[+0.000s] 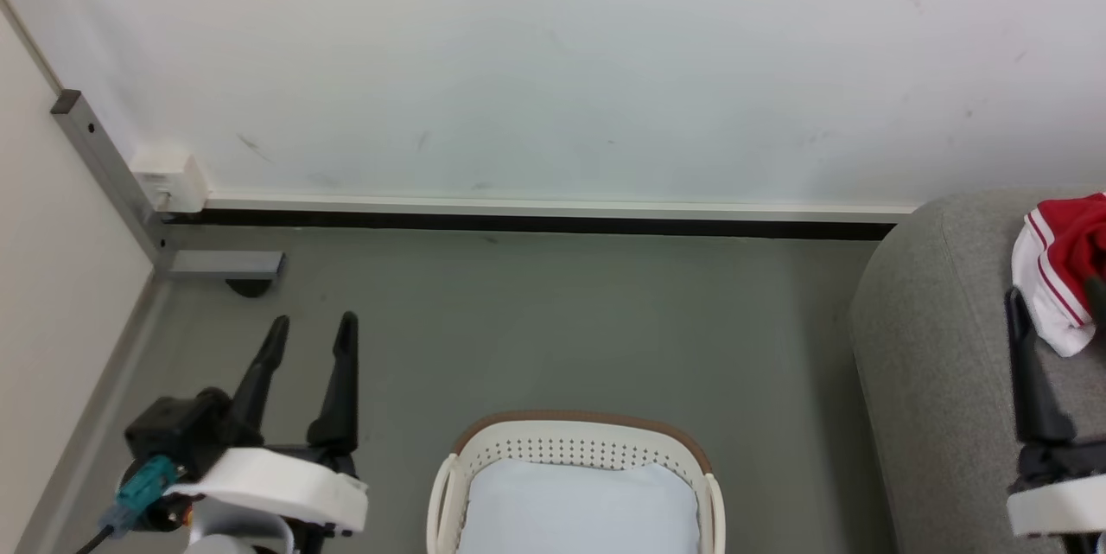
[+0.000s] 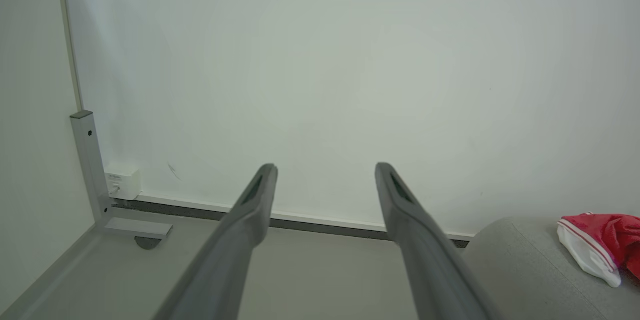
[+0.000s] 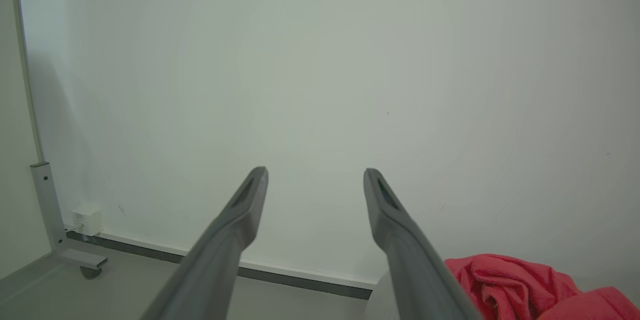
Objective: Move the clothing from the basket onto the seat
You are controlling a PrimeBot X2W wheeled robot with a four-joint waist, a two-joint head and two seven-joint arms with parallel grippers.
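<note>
The cream basket (image 1: 577, 448) with its brown rim stands on the floor at the bottom centre, and a white cloth lies inside. Red-and-white clothing (image 1: 1064, 264) lies bunched on the grey seat (image 1: 929, 338) at the right edge. My left gripper (image 1: 313, 325) hovers open to the left of the basket, nothing between its fingers. My right gripper (image 1: 1056, 299) is open over the seat, just in front of the clothing. The left wrist view has my left gripper (image 2: 326, 167) open, with the clothing (image 2: 597, 240) on the seat (image 2: 520, 265) far right. Beyond my open right gripper (image 3: 315, 172) lies the clothing (image 3: 505, 285).
A white wall (image 1: 553, 61) with a dark baseboard runs across the back. A grey metal post (image 1: 104, 165) with a foot and caster stands in the left corner beside a white socket box (image 1: 168, 178). Grey-green floor (image 1: 562, 321) lies between basket and wall.
</note>
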